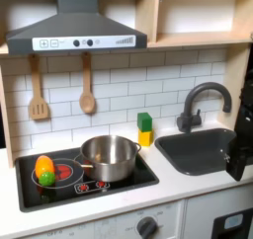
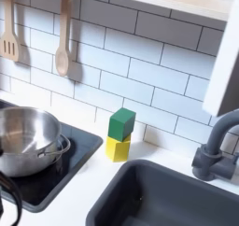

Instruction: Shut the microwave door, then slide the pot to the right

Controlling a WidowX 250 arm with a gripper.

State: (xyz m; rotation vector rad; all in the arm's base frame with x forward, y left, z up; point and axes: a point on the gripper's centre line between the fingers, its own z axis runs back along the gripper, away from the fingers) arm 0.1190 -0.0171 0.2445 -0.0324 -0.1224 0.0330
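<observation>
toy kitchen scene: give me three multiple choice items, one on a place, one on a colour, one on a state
1. Where does the pot sit?
A. in the sink
B. on the stovetop
C. on the shelf

2. What colour is the block on top of the yellow block?
A. green
B. red
C. blue

3. How do the wooden utensils stand?
A. lying on the counter
B. inside the pot
C. hanging on the wall

Answers: 1 B, the pot rests on the black stovetop. 2 A, a green block tops it. 3 C, the slotted spatula and spoon hang against the tiles.
</observation>
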